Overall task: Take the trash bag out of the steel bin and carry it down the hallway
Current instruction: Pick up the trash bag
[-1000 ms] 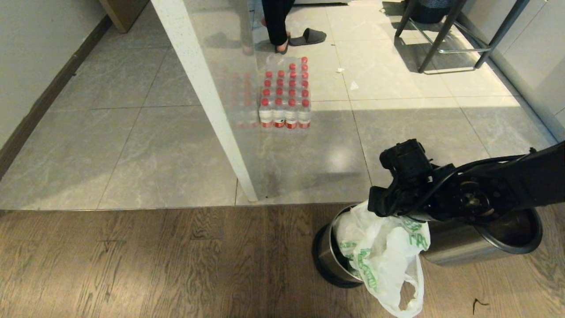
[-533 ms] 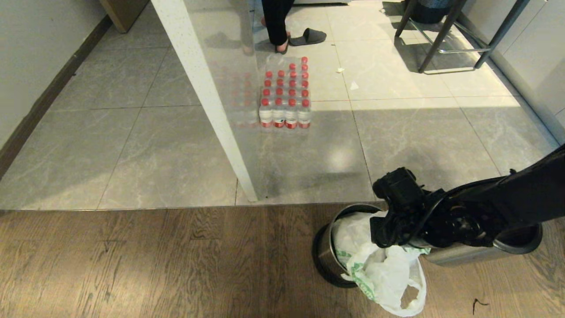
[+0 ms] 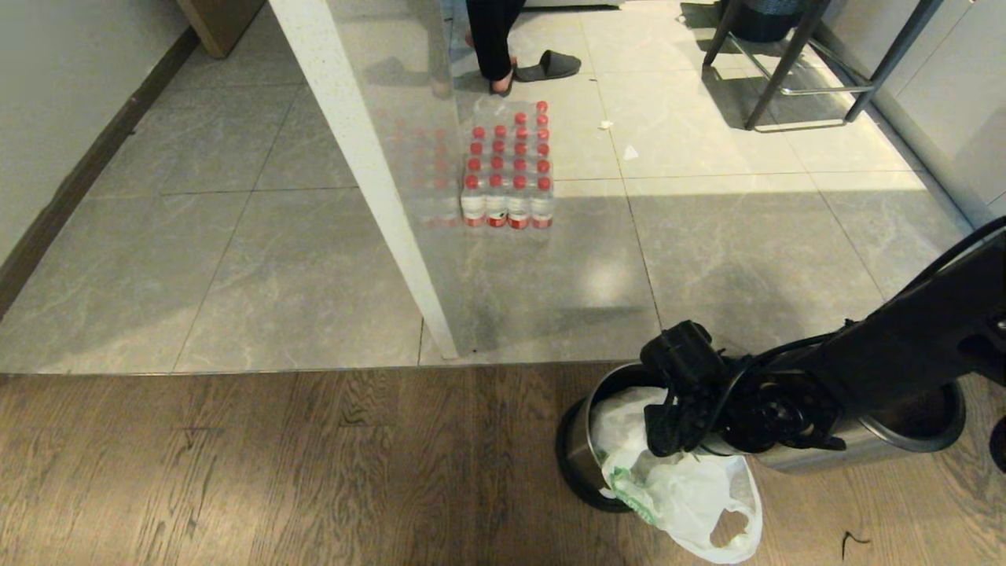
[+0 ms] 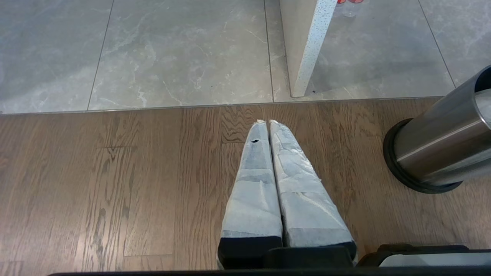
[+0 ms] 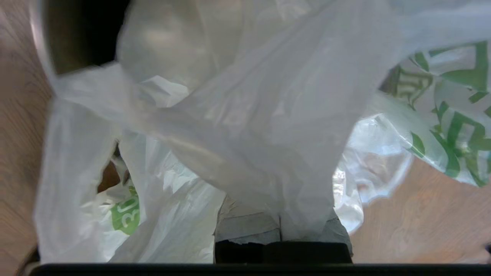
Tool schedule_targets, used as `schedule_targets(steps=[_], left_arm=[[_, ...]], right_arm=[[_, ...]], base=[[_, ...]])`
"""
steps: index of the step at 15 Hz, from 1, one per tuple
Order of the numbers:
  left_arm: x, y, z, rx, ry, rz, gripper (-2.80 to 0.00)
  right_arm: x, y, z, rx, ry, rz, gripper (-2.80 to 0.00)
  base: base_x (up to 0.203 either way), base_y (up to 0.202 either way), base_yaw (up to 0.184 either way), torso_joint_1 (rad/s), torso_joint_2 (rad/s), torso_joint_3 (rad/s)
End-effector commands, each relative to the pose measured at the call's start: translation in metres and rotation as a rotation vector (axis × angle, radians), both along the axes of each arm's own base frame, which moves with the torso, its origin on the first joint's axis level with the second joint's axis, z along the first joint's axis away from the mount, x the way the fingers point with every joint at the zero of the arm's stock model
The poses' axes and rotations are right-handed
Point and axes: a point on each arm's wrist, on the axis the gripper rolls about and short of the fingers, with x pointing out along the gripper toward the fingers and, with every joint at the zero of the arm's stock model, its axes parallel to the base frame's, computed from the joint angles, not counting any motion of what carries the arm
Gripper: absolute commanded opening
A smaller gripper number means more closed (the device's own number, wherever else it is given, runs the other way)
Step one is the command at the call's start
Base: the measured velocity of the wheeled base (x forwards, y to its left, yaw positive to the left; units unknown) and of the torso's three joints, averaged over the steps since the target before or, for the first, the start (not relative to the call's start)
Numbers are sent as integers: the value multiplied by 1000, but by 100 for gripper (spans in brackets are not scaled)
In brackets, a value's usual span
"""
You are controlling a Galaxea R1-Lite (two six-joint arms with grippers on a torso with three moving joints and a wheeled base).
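R gripper (image 3: 668, 428) sat at the steel bin (image 3: 578, 448) mouth, approx 5 o'clock in head view, arm coming in from 3 o'clock. Jaws were clamped tight on a gathered fold of the trash bag (image 3: 684, 499); wrist view showed white film bunched right at the finger bases, so it had hold of the plastic itself. Couldn't tell if that was a loop handle or just bag wall.

Bag pos: partly out. Upper part sat inside the bin mouth; rest spilled over the rim toward 6 o'clock, sagging onto or just above the wood floor (image 3: 275, 464), loop handle hanging open at the bottom. Green print visible on the draped part. Bin looked upright, mouth facing up, steel inner bucket (image 3: 904, 428) lying alongside toward 3 o'clock under the arm.

L gripper (image 4: 270, 126) parked, fingers pressed together, empty, pointing at the wood floor, bin at its 3 o'clock.

Progress, judged: grip done, extraction approx half. Left to do: pull the bag fully clear of the rim, lift it off the floor, then carry over grey tile (image 3: 259, 259) into the hallway. Carry not begun.

Also noted: bottle pack (image 3: 507, 165) at 12 o'clock on the tile, white post (image 3: 369, 173) beside it, a person's leg (image 3: 491, 39) and a slipper (image 3: 550, 65) beyond.
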Motion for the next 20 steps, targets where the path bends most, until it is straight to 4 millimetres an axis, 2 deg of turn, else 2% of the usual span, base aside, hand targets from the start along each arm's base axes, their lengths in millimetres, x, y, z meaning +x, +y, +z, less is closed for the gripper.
schedule_targets(steps=[1,9,12,14,17,20], left_arm=[[0,0,0,-1,-1,0,-280],[0,0,0,-1,-1,0,-280],[0,0,0,-1,-1,0,-280],[0,0,0,0,-1,0,-280],[0,0,0,-1,-1,0,-280],[0,0,0,-1,-1,0,-280]], right_arm=[[3,2,0,3,-9,2,-2],[3,8,18,-30,-75,67,0],[-2,4,10,-57,-33,60,0],[-14,-3,1,-110,36,50,0],[-15,-3,4,9,28,-75,0],[-19,-5,9,105,34,-130,0]], base=[[0,0,0,0,0,0],[0,0,0,0,0,0],[0,0,0,0,0,0],[0,0,0,0,0,0],[0,0,0,0,0,0],[0,0,0,0,0,0]])
